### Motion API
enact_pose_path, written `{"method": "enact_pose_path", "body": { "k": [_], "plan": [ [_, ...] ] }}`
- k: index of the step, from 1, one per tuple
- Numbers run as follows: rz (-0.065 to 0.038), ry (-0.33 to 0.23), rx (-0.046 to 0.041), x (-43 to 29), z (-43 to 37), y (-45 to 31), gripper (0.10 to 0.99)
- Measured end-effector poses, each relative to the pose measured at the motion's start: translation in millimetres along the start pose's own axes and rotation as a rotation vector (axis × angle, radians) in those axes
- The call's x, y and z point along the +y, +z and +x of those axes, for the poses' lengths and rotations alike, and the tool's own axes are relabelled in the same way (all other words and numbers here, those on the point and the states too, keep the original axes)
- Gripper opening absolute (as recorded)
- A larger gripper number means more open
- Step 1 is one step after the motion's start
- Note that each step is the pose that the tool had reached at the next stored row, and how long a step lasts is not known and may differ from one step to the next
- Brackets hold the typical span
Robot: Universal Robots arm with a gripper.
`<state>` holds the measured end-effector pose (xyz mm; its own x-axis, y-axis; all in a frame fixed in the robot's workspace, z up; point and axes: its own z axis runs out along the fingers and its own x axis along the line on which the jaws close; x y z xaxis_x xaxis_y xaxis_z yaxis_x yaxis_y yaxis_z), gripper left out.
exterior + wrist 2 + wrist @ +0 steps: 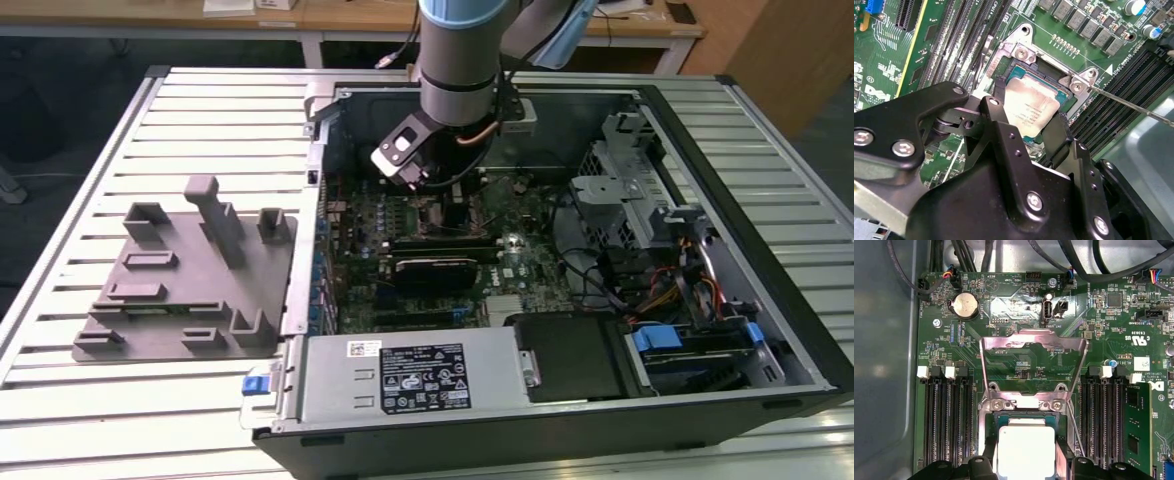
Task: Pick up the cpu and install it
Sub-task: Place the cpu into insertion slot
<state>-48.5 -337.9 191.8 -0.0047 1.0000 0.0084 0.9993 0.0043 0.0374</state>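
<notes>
Arm [461, 60] vertical over mobo [523, 262]; gripper [1027, 110] fingers straddle cpu [1024, 447] at socket [1023, 50], prob. pinching its edges.

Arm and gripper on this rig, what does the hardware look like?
The arm is a silver-grey tube with pale blue joint caps and a black wrist collar. A black camera module with a pale faceplate and an orange-brown cable sit at the wrist. The gripper is black metal linkage plates held by silver screws, ending in two slim black fingers.

Bright even light, white glare on the cpu [1021, 442] at the end effector [1026, 462], darker shadow inside the computer case [534, 440] around it
</notes>
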Motion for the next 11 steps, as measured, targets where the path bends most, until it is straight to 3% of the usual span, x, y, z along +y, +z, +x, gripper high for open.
{"method": "enact_pose_path", "body": {
  "k": [5,6,11],
  "plan": [
    [-0.001,0.0,0.0008,0.1,0.2,0.4,0.553],
    [0.0,0.0,0.0002,0.0,0.0,0.1,0.616],
    [0.0,0.0,-0.0002,0.0,0.0,-0.5,0.616]
  ]
}}
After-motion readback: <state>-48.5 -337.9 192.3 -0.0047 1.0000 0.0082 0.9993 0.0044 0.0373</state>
